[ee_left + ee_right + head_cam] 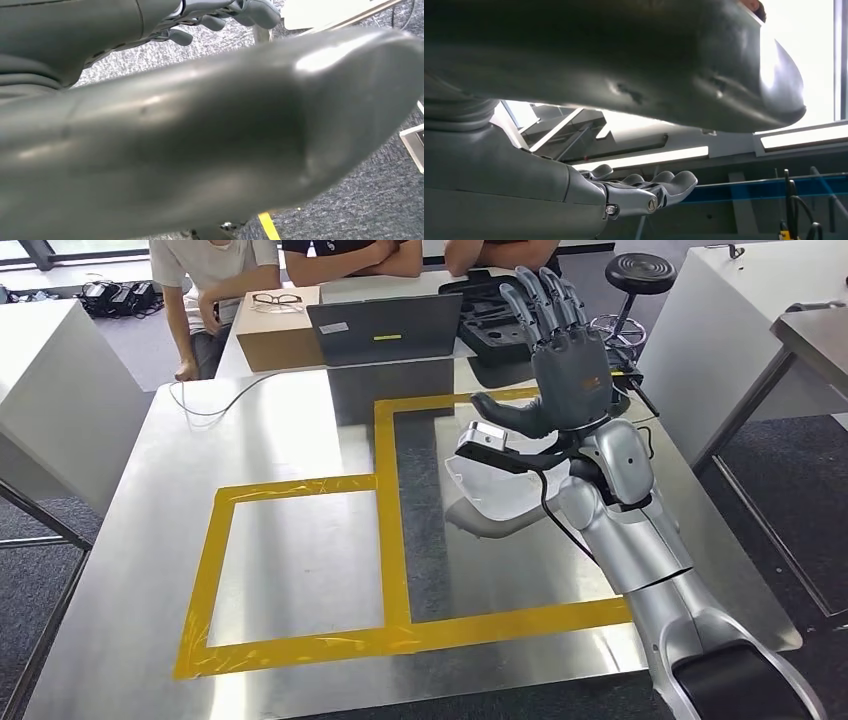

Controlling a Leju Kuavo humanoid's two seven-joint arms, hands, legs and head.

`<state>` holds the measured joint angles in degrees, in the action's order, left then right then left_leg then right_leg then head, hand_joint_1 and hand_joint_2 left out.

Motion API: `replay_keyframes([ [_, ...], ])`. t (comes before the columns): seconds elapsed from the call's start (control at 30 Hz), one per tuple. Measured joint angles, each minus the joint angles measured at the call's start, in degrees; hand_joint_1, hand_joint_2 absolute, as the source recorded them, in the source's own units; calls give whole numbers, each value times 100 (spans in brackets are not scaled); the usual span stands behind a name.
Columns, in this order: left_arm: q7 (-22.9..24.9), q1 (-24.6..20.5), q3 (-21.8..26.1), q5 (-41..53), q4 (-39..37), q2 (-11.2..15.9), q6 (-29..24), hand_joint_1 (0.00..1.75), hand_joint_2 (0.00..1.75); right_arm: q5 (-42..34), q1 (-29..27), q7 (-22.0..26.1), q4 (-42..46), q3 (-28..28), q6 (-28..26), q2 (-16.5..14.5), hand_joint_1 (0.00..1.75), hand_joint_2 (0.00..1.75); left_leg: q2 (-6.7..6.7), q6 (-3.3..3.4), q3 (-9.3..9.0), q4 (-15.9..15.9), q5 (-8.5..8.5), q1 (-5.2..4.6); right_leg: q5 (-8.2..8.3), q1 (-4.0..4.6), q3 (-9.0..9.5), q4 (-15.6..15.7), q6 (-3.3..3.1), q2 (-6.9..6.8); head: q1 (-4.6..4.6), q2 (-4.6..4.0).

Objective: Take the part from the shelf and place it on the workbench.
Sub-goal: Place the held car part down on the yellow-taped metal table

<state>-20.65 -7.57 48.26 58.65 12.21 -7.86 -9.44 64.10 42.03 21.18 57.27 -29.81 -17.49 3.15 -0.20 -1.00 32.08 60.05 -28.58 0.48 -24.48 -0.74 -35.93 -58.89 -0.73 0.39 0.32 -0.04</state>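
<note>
A: Head view first. What does the right hand [560, 360] look like?

B: Raised above the right part of the steel workbench [120, 570], fingers [545, 295] spread and pointing up and away, thumb out to the left. Released, nothing in it. Silver forearm comes in from the near right corner.

A: And the part?

B: I cannot pick out any part. The bench carries yellow tape [395, 530] marking a square at near left and a larger frame to its right. At the far edge: a grey laptop [385, 330], a cardboard box [275, 335] to its left with glasses [277, 302] on top, and a black case [495, 325] to the right, partly behind the hand. A white cable [205, 400] loops at far left. People sit beyond the bench; a black stool [640, 275] stands far right.

A: Left wrist view?

B: The left hand [220, 15] hangs over grey carpet [360, 205]; a thick grey thumb crosses most of the frame. Fingertips look curled, but whether clenched or loose I cannot tell.

A: Right wrist view?

B: Right hand again, fingers stretched out with nothing between them, ceiling light strips [644, 159] behind.
</note>
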Motion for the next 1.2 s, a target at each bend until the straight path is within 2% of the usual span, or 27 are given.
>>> replay_keyframes([
  [0.03,1,-5,0,2,-1,0,0,0,0,2,-1,2,3,-1,-2,1,0,0,-3,19,-51,-124,21,-15,19,5,-14,1,34,0,1,0],
  [0.1,2,-9,0,2,-1,-3,0,0,0,4,-3,10,4,-2,-4,3,0,0,-8,72,-30,-145,60,-23,66,6,-37,21,112,3,2,0],
  [0.17,1,-11,1,0,-1,-9,-1,0,0,7,8,23,4,-2,-3,16,0,0,2,151,-8,-188,134,-1,-17,0,-88,-71,175,1,10,0],
  [0.23,1,-16,2,-3,1,-9,-5,0,0,11,22,36,3,-1,-3,34,0,0,16,219,34,-216,199,12,-370,-9,-305,-590,227,-7,19,0],
  [0.3,2,-15,2,-5,0,-5,-9,0,0,15,14,42,2,-2,-2,45,0,0,23,245,107,-202,238,6,-755,-13,-612,-1359,268,-9,22,0],
  [0.33,2,-13,2,-5,-1,-5,-9,0,0,16,4,44,1,-2,-2,50,0,0,24,244,144,-188,253,3,-830,-13,-683,-1578,278,-10,22,0],
  [0.37,2,-11,2,-4,-1,-5,-9,0,0,16,-1,45,1,-2,-6,55,0,0,24,238,180,-168,267,3,-797,-13,-641,-1579,279,-10,22,0],
  [0.4,2,-11,2,-3,-1,-6,-9,0,0,16,1,47,0,-2,-13,59,0,0,23,230,211,-145,276,3,-675,-14,-483,-1351,271,-12,23,0],
  [0.47,2,-16,2,1,-1,-6,-9,0,0,17,18,56,1,-3,-34,62,0,0,22,200,266,-84,282,-8,-409,-3,-9,-566,231,-14,23,0],
  [0.5,2,-20,2,3,-1,-6,-9,0,0,19,25,61,2,-3,-45,62,0,0,21,175,290,-60,287,-18,-339,7,152,-270,198,-15,20,0],
  [0.53,2,-24,2,5,-1,-5,-9,0,0,22,26,65,3,-4,-54,62,0,0,20,143,309,-47,296,-26,-316,20,233,-102,166,-14,19,0],
  [0.63,7,-26,2,10,-1,4,-9,0,0,34,5,66,4,-4,-65,65,0,0,17,33,339,-60,331,-22,-261,29,215,-27,56,-16,17,0],
  [0.67,10,-25,2,11,-1,11,-8,0,0,39,2,66,4,-4,-64,65,0,0,16,-1,373,-3,275,-18,-226,16,208,-3,13,-21,15,0],
  [0.73,16,-27,2,12,-1,26,-7,0,0,49,-1,66,4,-5,-62,61,0,0,13,-59,559,436,-40,-2,-164,-10,180,33,-54,-33,5,0],
  [0.8,27,-25,2,13,-1,31,-7,0,0,57,-25,63,4,-8,-61,61,0,0,14,-100,836,1167,-437,11,-121,-12,123,32,-73,-37,-1,0],
  [0.83,34,-24,2,13,-1,37,-7,0,0,61,-50,61,4,-9,-66,62,0,0,14,-112,911,1413,-532,16,-99,-13,92,30,-69,-37,-1,0],
  [0.87,42,-22,2,13,-1,41,-7,0,0,64,-80,59,4,-10,-79,62,0,0,14,-117,891,1468,-527,20,-77,-15,65,27,-59,-37,0,0],
  [0.9,48,-22,2,13,-1,48,-7,0,0,67,-110,57,4,-11,-99,63,0,0,15,-117,759,1299,-426,25,-58,-19,43,23,-44,-35,0,0],
  [0.97,52,-27,2,19,-1,61,-7,0,0,69,-156,55,17,-10,-146,69,0,0,15,-104,286,526,-149,30,-29,-21,8,1,-1,-33,0,0],
  [1.0,52,-31,2,28,-1,65,-7,0,0,71,-177,51,37,-9,-165,78,0,0,7,-74,98,197,-60,24,-14,-15,-10,-13,28,-33,2,0],
  [1.03,52,-33,2,37,-1,67,-7,0,0,74,-205,48,68,-9,-183,86,0,0,0,-39,-9,-7,-19,16,6,-7,-27,-20,64,-32,3,0],
  [1.13,57,-27,2,38,-1,72,-7,0,0,116,-339,19,185,-9,-211,101,0,0,-12,98,4,-80,48,-4,74,-11,-55,9,183,-29,6,0],
  [1.17,59,-27,2,29,-1,74,-7,0,0,144,-373,1,210,-9,-202,100,0,0,-7,146,22,-93,83,-1,34,-20,-78,-26,215,-29,7,0],
  [1.2,61,-29,2,20,-1,79,-7,0,0,171,-391,-17,226,-9,-186,97,0,0,-1,195,47,-108,121,5,-78,-26,-136,-153,241,-29,8,0],
])
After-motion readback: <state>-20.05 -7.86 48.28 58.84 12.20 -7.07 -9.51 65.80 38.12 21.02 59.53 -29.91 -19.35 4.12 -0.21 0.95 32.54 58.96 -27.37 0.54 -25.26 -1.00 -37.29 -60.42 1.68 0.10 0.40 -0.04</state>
